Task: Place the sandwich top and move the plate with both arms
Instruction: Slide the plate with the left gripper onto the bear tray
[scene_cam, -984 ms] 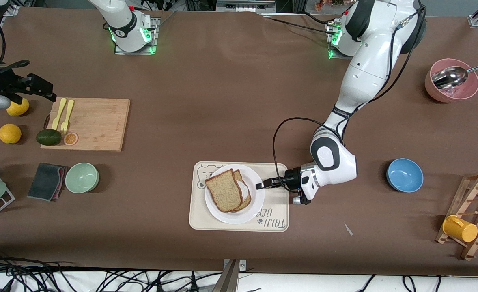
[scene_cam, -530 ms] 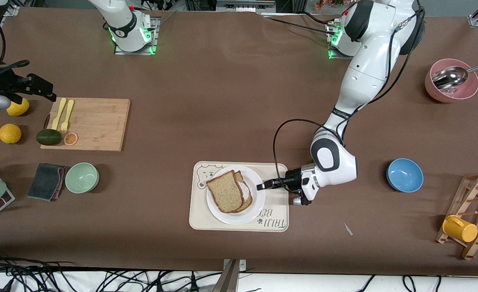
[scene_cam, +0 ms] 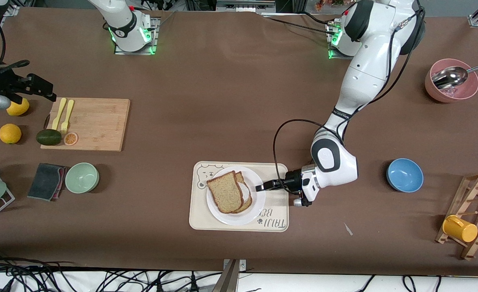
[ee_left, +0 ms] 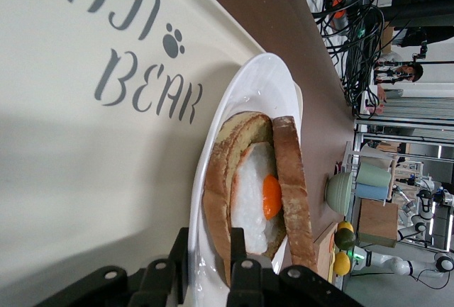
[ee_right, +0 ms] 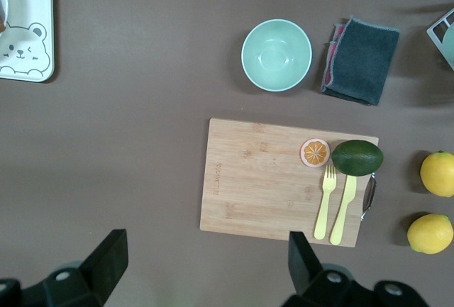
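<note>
The sandwich top [scene_cam: 224, 191] lies askew on the egg-bearing slice on the white plate [scene_cam: 239, 217], which sits on the cream bear-print tray [scene_cam: 275, 215]. My left gripper [scene_cam: 259, 187] is at the plate's rim on the left arm's side. In the left wrist view its jaws [ee_left: 209, 239] are opening at the plate's rim [ee_left: 259, 91], one finger under it and one on top, beside the sandwich top [ee_left: 291, 179] and the fried egg [ee_left: 272, 195]. My right gripper [scene_cam: 40, 86] waits open and empty above the table by the cutting board; it also shows in the right wrist view [ee_right: 207, 254].
A cutting board [scene_cam: 87, 123] with cutlery, an avocado and an orange slice lies at the right arm's end, with lemons, a green bowl [scene_cam: 82, 177] and a cloth [scene_cam: 46, 181]. A blue bowl [scene_cam: 404, 174], a pink bowl [scene_cam: 452, 85] and a cup rack [scene_cam: 466, 219] are at the left arm's end.
The plate with the sandwich has shifted slightly toward the left arm's end of the tray, with the left gripper at its rim. The right arm has not moved.
</note>
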You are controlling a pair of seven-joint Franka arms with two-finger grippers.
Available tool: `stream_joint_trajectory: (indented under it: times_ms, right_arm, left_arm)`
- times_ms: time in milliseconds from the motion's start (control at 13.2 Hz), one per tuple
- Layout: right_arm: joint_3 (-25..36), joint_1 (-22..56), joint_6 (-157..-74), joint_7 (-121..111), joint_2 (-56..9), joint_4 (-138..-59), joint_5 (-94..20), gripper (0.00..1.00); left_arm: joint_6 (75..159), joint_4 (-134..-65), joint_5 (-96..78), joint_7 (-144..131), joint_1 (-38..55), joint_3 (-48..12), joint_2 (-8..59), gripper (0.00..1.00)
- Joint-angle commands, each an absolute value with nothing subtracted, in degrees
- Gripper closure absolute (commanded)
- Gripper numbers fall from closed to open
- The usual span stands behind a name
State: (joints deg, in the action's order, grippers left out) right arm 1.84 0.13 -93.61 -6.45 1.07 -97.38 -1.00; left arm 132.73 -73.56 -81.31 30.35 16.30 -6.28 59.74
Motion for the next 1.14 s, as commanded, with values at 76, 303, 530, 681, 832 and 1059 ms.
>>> stream_joint_trajectory:
  times_ms: [76,303,530,681,832,1059]
  right_arm:
    - [1.1,-0.7,-93.3,-5.7,1.7,-97.8,-1.5,0.0]
    - [1.1,-0.7,-93.3,-5.9,1.7,-97.8,-1.4,0.0]
    - [0.9,-0.7,-93.3,-5.9,2.0,-97.6,-1.3,0.0]
    - [1.0,-0.7,-93.3,-5.9,2.2,-97.6,-1.3,0.0]
    - [1.0,-0.7,-93.3,-5.9,2.3,-97.6,-1.3,0.0]
    - [0.8,-0.6,-93.3,-5.9,2.2,-97.2,-1.3,0.0]
  left_arm:
    - [132.5,-72.9,-80.1,29.3,16.2,-5.9,59.3,0.67]
    - [132.5,-73.1,-80.0,29.2,16.3,-5.2,59.3,0.62]
    - [132.4,-74.0,-77.6,28.9,16.2,-4.9,58.5,0.58]
    - [132.4,-74.7,-76.9,28.7,16.0,-4.9,57.7,0.53]
    - [132.4,-74.7,-76.9,28.6,15.9,-4.8,57.1,0.53]
    - [131.9,-75.6,-74.6,27.2,15.5,-4.5,55.4,0.48]
